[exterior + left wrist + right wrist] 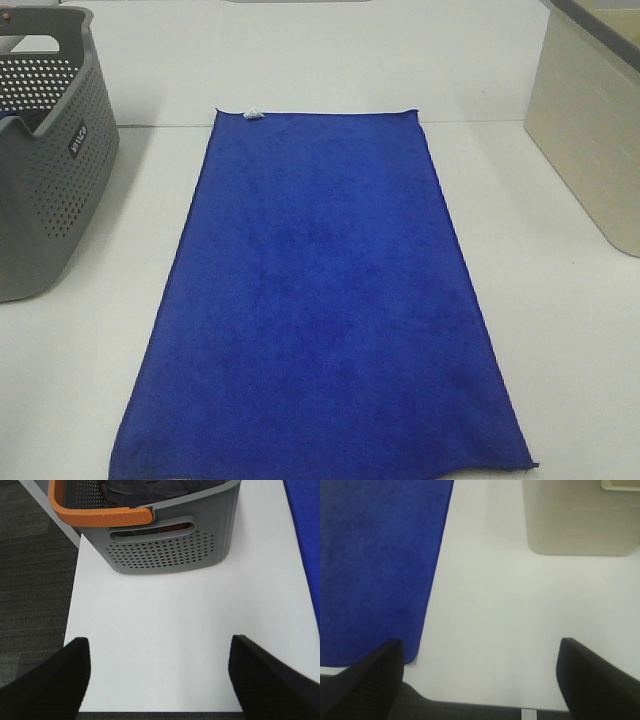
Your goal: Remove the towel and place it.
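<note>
The blue towel [320,300] lies spread flat on the white table, its long side running from the front edge to the back, with a small white tag [252,114] at its far left corner. Its edge also shows as the towel [306,535] in the left wrist view and the towel [375,565] in the right wrist view. Neither arm appears in the exterior high view. My left gripper [160,680] hangs open over bare table near the front edge, nothing between its fingers. My right gripper [479,680] is open too, high over the table to the right of the towel.
A grey perforated basket [60,190] stands at the left, with an orange handle [100,516] and dark cloth [145,489] inside. A beige bin [590,130] stands at the right. The table's left edge drops to dark carpet [30,580].
</note>
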`<state>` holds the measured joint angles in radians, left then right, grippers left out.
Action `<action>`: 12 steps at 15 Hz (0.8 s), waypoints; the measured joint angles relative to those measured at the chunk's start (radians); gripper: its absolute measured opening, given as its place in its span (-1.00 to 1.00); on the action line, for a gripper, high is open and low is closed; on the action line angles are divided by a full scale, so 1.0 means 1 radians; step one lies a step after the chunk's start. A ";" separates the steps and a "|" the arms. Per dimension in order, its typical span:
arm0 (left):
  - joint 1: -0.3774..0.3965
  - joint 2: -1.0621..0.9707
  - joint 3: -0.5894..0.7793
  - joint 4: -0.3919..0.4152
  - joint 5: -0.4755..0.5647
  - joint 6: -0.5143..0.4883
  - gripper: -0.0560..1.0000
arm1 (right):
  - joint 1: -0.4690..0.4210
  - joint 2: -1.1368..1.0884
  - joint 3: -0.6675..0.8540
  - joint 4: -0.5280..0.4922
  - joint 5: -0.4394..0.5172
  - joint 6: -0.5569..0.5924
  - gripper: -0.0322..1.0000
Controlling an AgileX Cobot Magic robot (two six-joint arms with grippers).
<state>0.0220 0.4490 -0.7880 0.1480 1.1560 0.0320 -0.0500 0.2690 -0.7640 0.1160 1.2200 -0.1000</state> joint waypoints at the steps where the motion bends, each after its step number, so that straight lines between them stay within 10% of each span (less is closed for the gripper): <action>1: 0.000 -0.070 0.032 0.000 0.000 0.000 0.48 | 0.000 -0.044 0.001 0.000 0.000 -0.008 0.63; 12: 0.000 -0.455 0.268 -0.084 -0.062 0.014 0.48 | 0.000 -0.273 0.310 0.052 -0.106 -0.024 0.60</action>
<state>0.0220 -0.0060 -0.5200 0.0640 1.0940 0.0460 -0.0500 -0.0040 -0.4540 0.1680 1.1140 -0.1240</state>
